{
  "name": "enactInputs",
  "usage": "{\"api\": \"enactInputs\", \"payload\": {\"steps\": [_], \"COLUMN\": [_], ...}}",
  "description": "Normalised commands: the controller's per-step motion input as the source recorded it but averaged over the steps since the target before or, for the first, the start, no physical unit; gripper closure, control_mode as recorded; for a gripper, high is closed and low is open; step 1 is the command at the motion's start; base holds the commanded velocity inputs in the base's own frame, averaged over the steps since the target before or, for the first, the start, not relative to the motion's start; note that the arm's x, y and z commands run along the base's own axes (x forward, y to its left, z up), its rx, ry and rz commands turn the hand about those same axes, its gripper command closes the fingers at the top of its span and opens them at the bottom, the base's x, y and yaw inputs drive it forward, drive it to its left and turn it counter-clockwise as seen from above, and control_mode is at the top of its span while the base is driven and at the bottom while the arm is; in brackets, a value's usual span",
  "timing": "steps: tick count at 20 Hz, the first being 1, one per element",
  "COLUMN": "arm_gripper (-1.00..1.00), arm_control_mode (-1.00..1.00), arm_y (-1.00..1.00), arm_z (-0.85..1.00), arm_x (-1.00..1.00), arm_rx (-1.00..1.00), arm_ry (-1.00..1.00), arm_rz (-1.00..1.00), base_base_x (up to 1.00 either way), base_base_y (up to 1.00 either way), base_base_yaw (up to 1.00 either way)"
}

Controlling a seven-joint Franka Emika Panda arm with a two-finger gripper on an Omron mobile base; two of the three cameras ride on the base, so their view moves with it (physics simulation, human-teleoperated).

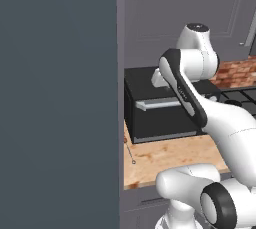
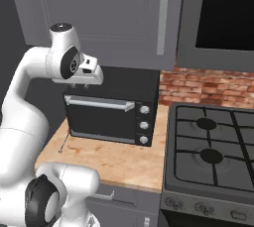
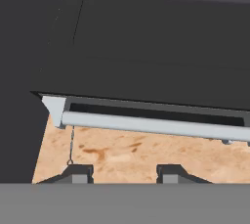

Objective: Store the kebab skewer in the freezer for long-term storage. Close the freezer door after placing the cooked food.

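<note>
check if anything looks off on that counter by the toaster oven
One oddity: the kebab skewer lies bare on the wooden counter in front of the toaster oven, and looks like a thin stick with a chunk just visible at its far end.

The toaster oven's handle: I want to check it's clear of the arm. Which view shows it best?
The right base view: the handle runs unobstructed across the toaster oven, below the tool. The hand view shows it close but cropped; the left base view has the arm crossing it.
</note>
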Motion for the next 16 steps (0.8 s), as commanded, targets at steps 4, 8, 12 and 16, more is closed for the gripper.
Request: {"api": "enactInputs", "payload": {"steps": [4,8,12,16], "arm_gripper": [-1.0,-1.0,-1.0,-1.0], "arm_control_mode": [-1.0,-1.0,-1.0,-1.0], "arm_y": [0.0,0.0,0.0,0.13], "arm_z": [0.0,0.0,0.0,-0.04], "arm_x": [0.0,0.0,-0.02,-0.08], "arm_rx": [0.0,0.0,0.0,0.0], "arm_ry": [0.0,0.0,0.0,0.0], "arm_rz": [0.0,0.0,0.0,0.0], "base_base_x": [0.0,0.0,0.0,0.0], "base_base_y": [0.0,0.0,0.0,0.0], "base_base_yaw": [0.0,0.0,0.0,0.0]}}
